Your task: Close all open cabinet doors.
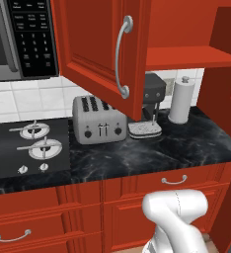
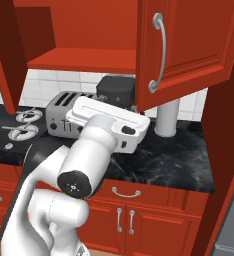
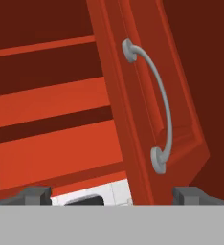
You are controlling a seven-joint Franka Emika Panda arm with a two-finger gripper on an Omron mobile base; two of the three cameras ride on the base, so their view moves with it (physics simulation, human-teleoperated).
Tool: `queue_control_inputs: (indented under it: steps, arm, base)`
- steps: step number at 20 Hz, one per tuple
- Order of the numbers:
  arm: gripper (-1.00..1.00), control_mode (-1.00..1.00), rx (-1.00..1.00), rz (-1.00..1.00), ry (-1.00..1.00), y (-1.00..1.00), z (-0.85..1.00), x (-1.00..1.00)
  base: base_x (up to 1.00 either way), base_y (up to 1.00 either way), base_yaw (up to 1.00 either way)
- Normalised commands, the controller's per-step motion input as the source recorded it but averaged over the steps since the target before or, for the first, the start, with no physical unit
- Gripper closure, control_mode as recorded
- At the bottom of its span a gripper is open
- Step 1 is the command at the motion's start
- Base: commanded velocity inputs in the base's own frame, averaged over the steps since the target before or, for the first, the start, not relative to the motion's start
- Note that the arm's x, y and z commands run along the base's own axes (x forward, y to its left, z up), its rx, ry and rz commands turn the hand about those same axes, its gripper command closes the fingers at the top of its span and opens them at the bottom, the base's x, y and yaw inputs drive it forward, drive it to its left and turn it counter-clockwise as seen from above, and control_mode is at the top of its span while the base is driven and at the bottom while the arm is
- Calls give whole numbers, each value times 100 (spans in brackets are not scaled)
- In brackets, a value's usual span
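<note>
Two glossy red upper cabinet doors stand open above the counter. The left cabinet door (image 1: pixel 100 49) swings out with its silver bar handle (image 1: pixel 121 57) facing the left base view; the right base view sees its inner side (image 2: pixel 9 55). The right cabinet door (image 2: pixel 189 45) is also swung out, handle (image 2: pixel 159 52) showing. In the hand view this door (image 3: pixel 142 119) and its handle (image 3: pixel 159 105) stand close ahead, with the cabinet's shelves (image 3: pixel 51 105) to its left. My gripper (image 3: pixel 112 195) is open, fingertips (image 3: pixel 37 195) wide apart, nothing between them. The white hand (image 2: pixel 109 122) is raised below the shelf.
On the black marble counter (image 1: pixel 186 143) stand a silver toaster (image 1: pixel 98 120), a dark coffee machine (image 1: pixel 149 106) and a paper towel roll (image 1: pixel 181 101). A microwave (image 1: pixel 19 37) hangs at upper left over the stove (image 1: pixel 28 146). Red drawers (image 1: pixel 174 180) run below.
</note>
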Motion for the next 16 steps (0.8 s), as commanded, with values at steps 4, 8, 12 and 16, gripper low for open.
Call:
queue_control_inputs:
  steps: [4, 8, 12, 16]
  arm:
    - [-100, -100, 4, 0, -2, -29, 22, 29]
    - [-100, -100, 5, 0, 0, -32, 12, 36]
    - [-100, -100, 4, 0, 0, -29, 1, 34]
    - [-100, -100, 3, 0, 0, -11, 0, 43]
  base:
    - [0, 0, 0]
    - [0, 0, 0]
    - [0, 0, 0]
    - [0, 0, 0]
